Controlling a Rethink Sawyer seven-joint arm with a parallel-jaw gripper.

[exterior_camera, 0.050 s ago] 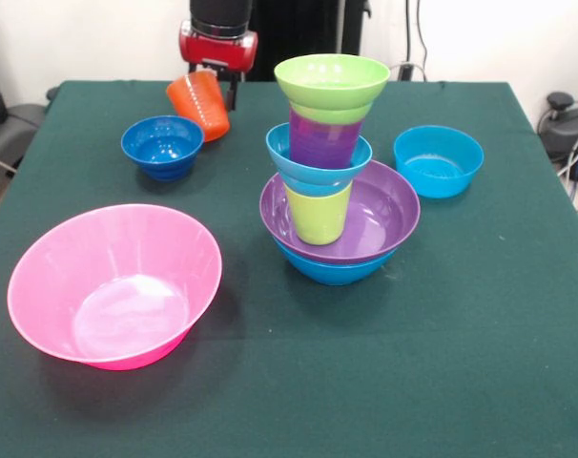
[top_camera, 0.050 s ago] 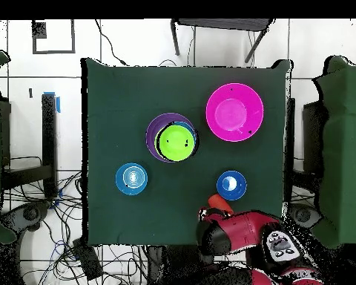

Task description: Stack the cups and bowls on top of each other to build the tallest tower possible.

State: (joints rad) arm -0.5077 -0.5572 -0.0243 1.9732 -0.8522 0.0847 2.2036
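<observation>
The tower (exterior_camera, 0.050 s ago: 332,172) stands mid-table: a blue bowl (exterior_camera, 0.050 s ago: 329,267) at the base, then a purple bowl (exterior_camera, 0.050 s ago: 384,205), a lime green cup (exterior_camera, 0.050 s ago: 318,215), a turquoise bowl (exterior_camera, 0.050 s ago: 313,176), a purple cup (exterior_camera, 0.050 s ago: 324,141) and a lime green bowl (exterior_camera, 0.050 s ago: 332,81) on top. From overhead the tower (top_camera, 0.050 s ago: 173,139) shows mostly its green top. At the far left my gripper (exterior_camera, 0.050 s ago: 213,91) is shut on the orange cup (exterior_camera, 0.050 s ago: 201,107), which hangs tilted with its wide mouth down. Overhead, the orange cup (top_camera, 0.050 s ago: 216,201) peeks out beside the gripper (top_camera, 0.050 s ago: 210,211).
A huge pink bowl (exterior_camera, 0.050 s ago: 113,281) (top_camera, 0.050 s ago: 234,112) sits front left of the tower. A small dark blue bowl (exterior_camera, 0.050 s ago: 162,145) (top_camera, 0.050 s ago: 231,185) lies just below the orange cup. A turquoise bowl (exterior_camera, 0.050 s ago: 438,159) (top_camera, 0.050 s ago: 131,179) rests right of the tower.
</observation>
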